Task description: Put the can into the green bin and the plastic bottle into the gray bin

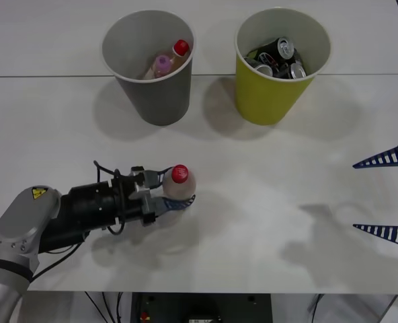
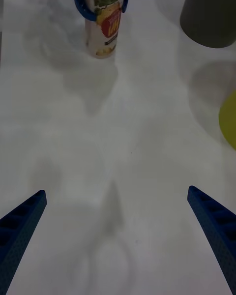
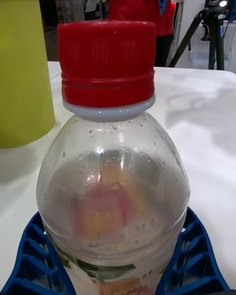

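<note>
Hiding plastic bottle (image 3: pixel 113 177) base: left gripper (image 1: pixel 174 202)

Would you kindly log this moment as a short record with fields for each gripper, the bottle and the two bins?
left gripper: blue fingers shut around the plastic bottle, which stands upright on the table
right gripper: open, at the table's right edge, holding nothing
gray bin: upright at the back left, two bottles inside
green bin: upright at the back right, cans inside
step left: bottle not yet in the gray bin
</note>
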Controlling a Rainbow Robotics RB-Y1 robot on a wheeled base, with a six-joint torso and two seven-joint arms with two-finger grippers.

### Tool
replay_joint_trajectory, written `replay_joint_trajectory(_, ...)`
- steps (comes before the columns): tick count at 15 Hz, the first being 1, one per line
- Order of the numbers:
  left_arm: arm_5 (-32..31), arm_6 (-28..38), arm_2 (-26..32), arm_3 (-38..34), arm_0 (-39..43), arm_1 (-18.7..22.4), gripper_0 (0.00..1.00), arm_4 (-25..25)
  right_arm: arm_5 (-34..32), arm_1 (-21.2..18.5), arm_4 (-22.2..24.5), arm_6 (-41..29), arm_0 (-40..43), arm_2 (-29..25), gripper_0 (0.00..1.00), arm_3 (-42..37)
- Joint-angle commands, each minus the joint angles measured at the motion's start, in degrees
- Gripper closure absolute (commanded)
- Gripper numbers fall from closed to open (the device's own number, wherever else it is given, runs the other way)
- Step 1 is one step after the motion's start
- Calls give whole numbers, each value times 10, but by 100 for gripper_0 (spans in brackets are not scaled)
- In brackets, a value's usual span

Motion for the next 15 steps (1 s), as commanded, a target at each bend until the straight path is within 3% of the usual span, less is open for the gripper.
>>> replay_joint_trajectory(1,2,87,3,-16,-8,36,100,0,0,0,0,0,0,0,0,0)
replay_joint_trajectory(4,2,211,7,-66,-9,90,100,-35,0,0,0,0,0,0,0,0)
replay_joint_trajectory(8,-2,340,13,-141,-10,195,100,-76,0,0,0,0,0,0,0,0)
replay_joint_trajectory(13,-77,473,32,-178,-61,350,100,-75,0,0,0,0,0,0,0,0)
replay_joint_trajectory(15,-117,518,44,-178,-96,386,100,-76,0,0,0,0,0,0,0,0)
